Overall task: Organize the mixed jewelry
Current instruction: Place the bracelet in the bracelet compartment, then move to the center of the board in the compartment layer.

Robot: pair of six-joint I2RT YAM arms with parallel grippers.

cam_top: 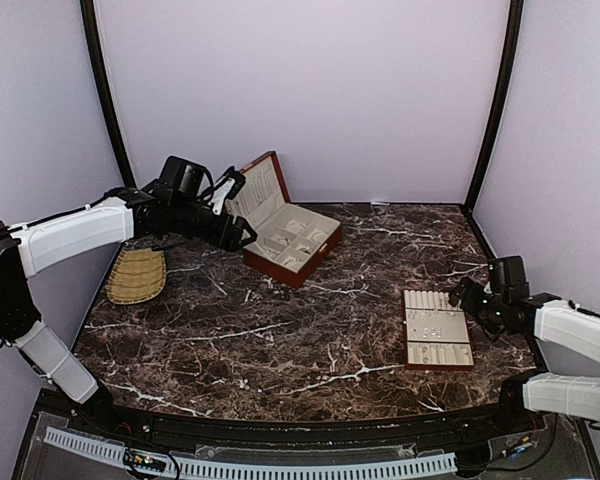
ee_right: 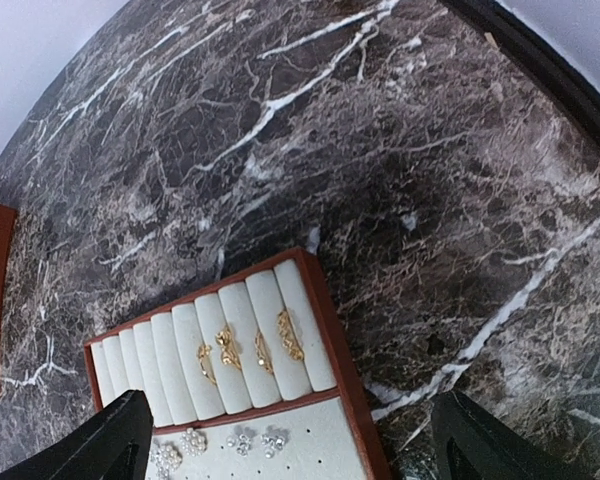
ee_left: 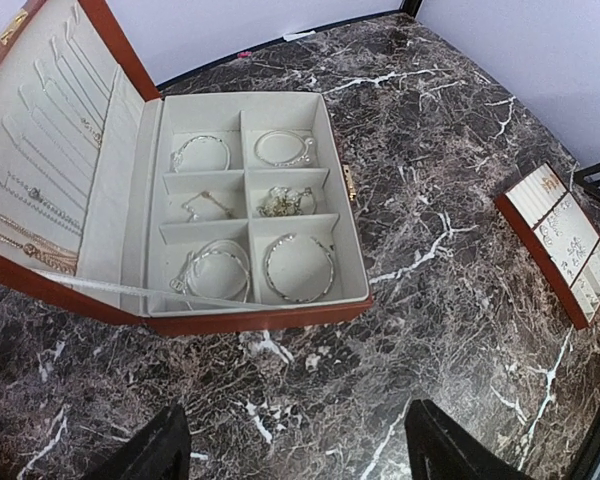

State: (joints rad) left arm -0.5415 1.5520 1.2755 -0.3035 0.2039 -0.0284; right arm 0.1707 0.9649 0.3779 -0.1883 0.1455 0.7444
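The open red-brown wooden box (cam_top: pixel 302 270) stands at the back left. Its cream compartments hold silver bangles (ee_left: pixel 298 268) and a small tangled piece (ee_left: pixel 285 203), and thin chains (ee_left: pixel 42 205) hang in the lid. My left gripper (cam_top: pixel 242 234) hovers just left of the box, and its jaws (ee_left: pixel 298 455) are open over bare marble in front of the box wall (ee_left: pixel 250 318). The slotted tray (cam_top: pixel 438 367) lies at the right and holds gold rings (ee_right: pixel 250 350) and stud earrings (ee_right: pixel 245 442). My right gripper (ee_right: pixel 290 445) is open above the tray's stud section, holding nothing.
A woven oval dish (cam_top: pixel 137 275) lies at the left edge of the marble table (cam_top: pixel 280 340). Purple walls close in the back and both sides. The tray's wooden rim (ee_right: pixel 345 360) lies between the right fingers. The tray also shows far right in the left wrist view (ee_left: pixel 536 250).
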